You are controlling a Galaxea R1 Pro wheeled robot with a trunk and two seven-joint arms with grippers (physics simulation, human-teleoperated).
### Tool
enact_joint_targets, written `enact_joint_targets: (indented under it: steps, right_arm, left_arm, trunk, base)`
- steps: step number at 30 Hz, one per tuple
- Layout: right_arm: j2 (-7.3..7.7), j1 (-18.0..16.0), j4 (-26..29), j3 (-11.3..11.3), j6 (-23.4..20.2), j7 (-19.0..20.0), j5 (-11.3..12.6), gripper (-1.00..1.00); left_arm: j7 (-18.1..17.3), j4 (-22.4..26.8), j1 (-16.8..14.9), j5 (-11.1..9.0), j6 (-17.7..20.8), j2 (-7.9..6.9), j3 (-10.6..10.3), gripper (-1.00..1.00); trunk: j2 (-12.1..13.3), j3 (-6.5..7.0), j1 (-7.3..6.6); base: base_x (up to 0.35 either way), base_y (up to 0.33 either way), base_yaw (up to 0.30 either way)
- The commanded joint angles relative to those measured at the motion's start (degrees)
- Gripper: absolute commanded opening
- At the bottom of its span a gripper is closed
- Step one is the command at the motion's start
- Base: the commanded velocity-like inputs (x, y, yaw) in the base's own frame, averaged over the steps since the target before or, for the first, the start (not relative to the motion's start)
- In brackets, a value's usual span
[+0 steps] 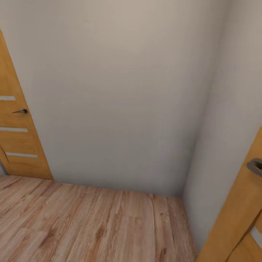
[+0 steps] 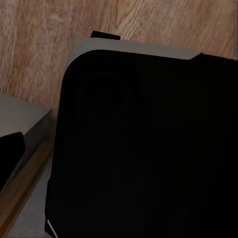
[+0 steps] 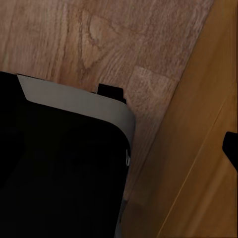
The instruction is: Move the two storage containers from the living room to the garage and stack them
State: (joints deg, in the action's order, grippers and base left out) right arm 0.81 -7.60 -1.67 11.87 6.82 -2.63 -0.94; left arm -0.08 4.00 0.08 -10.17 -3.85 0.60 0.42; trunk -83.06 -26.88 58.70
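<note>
Wall (image 1: pixel 120 102) ahead, one door (image 1: pixel 18 138) left, another door (image 1: pixel 240 218) right

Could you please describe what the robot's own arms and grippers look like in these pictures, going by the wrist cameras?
Little of them shows. In the left wrist view a large matte black body with rounded corners has a pale grey edge, and a small black tip pokes out beyond it. The right wrist view shows a matching black body with a grey band and a small black tip. No cables or markings are visible.

Corner of plain white walls (image 1: pixel 120 94). Light wood plank floor (image 1: pixel 91 225). Orange-wood door (image 1: pixel 16 138), left, with pale stripes and dark lever handle (image 1: pixel 21 111) (shut). Second orange-wood door (image 1: pixel 240 214), right, grey handle (image 1: pixel 254 166).
</note>
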Motion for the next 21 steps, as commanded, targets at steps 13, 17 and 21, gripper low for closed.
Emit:
enact_joint_targets:
  steps: [13,17,21]
  right_arm:
    - [-0.10,-0.05,-0.16,0.27,0.11,-1.05,0.05,1.00]
    - [-0.10,-0.08,-0.16,0.33,0.11,-1.06,0.05,1.00]
    - [-0.07,-0.07,-0.17,0.35,0.08,-1.06,0.06,1.00]
  left_arm:
    - [-0.01,0.05,0.01,-0.38,-0.10,0.01,0.02,1.00]
    - [0.00,0.05,0.01,-0.38,-0.10,0.00,0.02,1.00]
    - [-0.01,0.05,0.01,-0.38,-0.10,0.01,0.02,1.00]
  trunk:
    - [-0.02,-0.05,0.03]
    - [-0.02,-0.05,0.03]
    - [-0.02,-0.05,0.03]
  base:
    - [0.320,0.000,0.029]
    - [0.320,0.000,0.243]
    - [0.320,0.000,0.206]
